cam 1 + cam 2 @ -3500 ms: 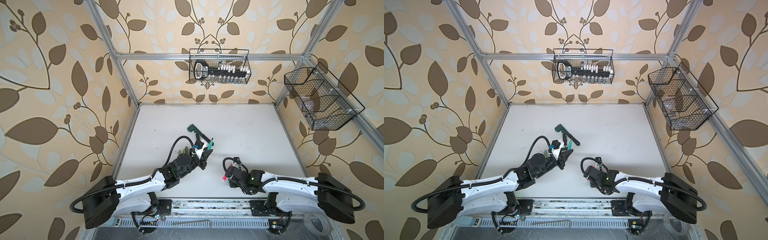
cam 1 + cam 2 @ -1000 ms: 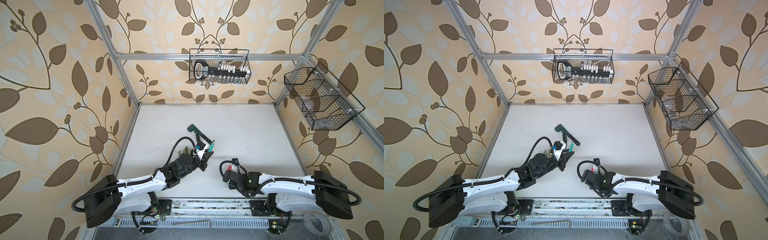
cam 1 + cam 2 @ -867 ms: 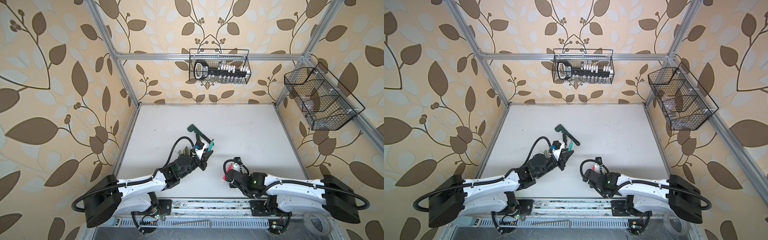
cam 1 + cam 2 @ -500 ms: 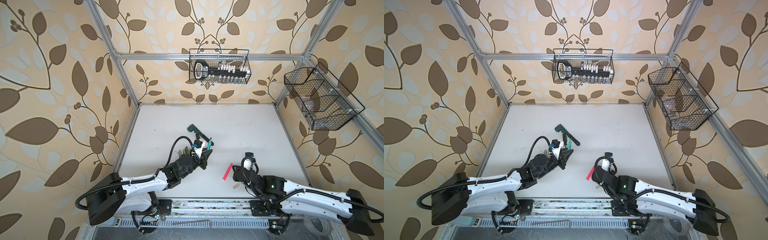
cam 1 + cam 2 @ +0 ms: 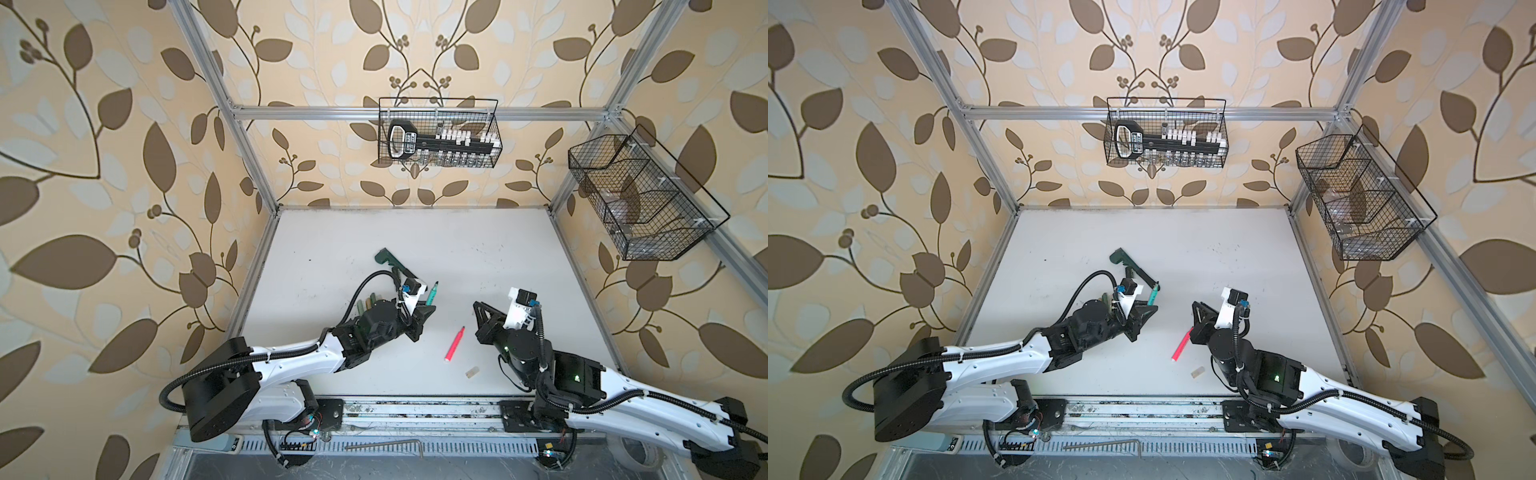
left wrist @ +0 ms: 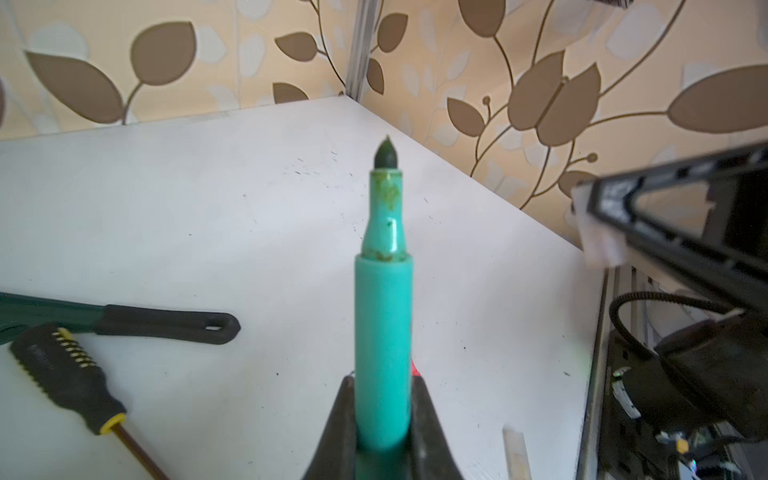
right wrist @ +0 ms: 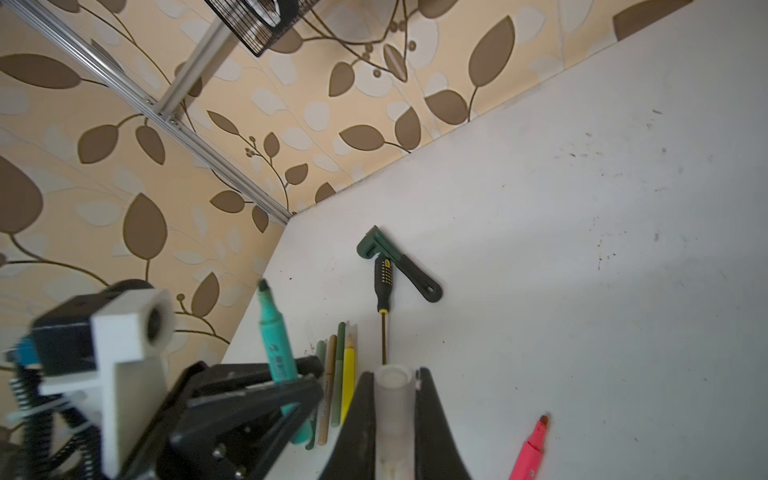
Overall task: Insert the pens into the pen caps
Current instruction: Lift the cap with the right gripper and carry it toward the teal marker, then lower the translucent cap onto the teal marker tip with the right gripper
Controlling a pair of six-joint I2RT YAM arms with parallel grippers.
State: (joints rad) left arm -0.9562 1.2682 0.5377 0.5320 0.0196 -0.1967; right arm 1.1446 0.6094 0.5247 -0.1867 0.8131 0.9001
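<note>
Right tool [image 7: 394, 374] clamps pale cap [image 7: 392, 409]; pink pen [image 7: 531, 449] beside.

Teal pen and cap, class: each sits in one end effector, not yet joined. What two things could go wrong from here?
The teal pen sticks far out of the left end effector, so it may pivot if its tip hits the rim of the translucent cap in the right end effector. The neon pink pen and a loose cap lie on the table nearby; a low approach might knock them.

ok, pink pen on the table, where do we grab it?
Mid-barrel of the pink pen, from straight above, closing across its width. It lies flat with bare table either side, and the uncapped tip end should stay free for capping.
</note>
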